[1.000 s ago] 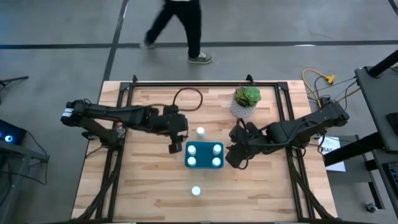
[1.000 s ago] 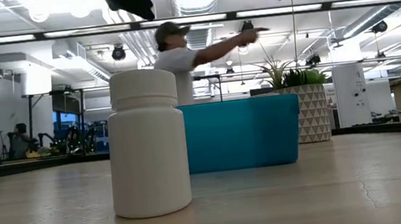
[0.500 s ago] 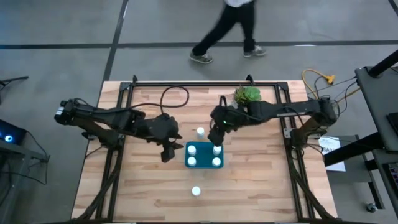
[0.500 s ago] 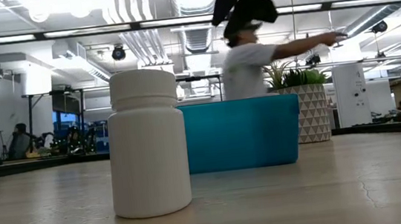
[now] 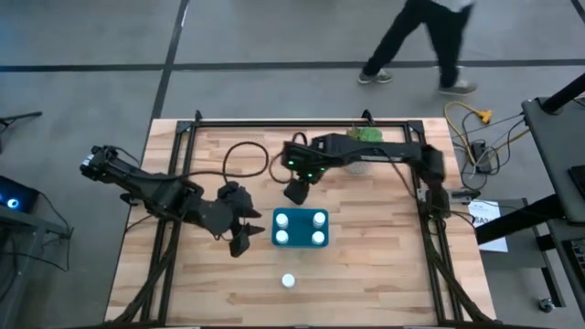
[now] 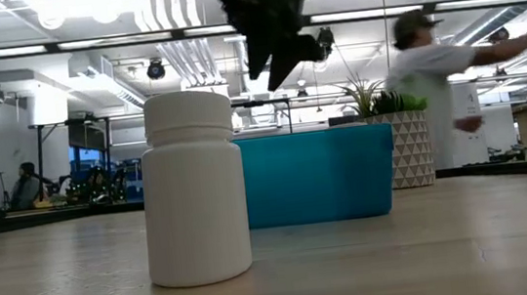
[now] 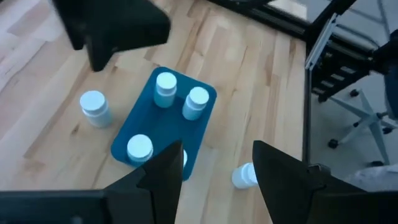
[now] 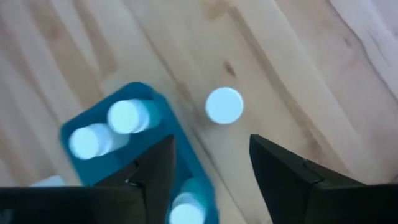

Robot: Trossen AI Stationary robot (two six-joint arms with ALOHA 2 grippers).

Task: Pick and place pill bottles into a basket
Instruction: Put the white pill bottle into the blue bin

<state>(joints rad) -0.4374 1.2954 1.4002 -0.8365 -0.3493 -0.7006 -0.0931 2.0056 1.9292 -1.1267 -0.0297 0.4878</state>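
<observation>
The right gripper (image 5: 296, 190) is held open above a loose bottle (image 8: 224, 105) beside the basket (image 5: 300, 228); the left gripper (image 5: 239, 243) is open, empty.

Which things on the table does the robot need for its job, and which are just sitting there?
For the job: basket holding four bottles; bottle beyond basket; bottle near front edge; left gripper; right gripper, above the far bottle.

Just there: plant pot; cable.

White pill bottles (image 7: 94, 107); teal-blue basket (image 5: 301, 214); pale wood table (image 5: 384, 265); white pot (image 6: 409, 149) with grey triangle pattern
</observation>
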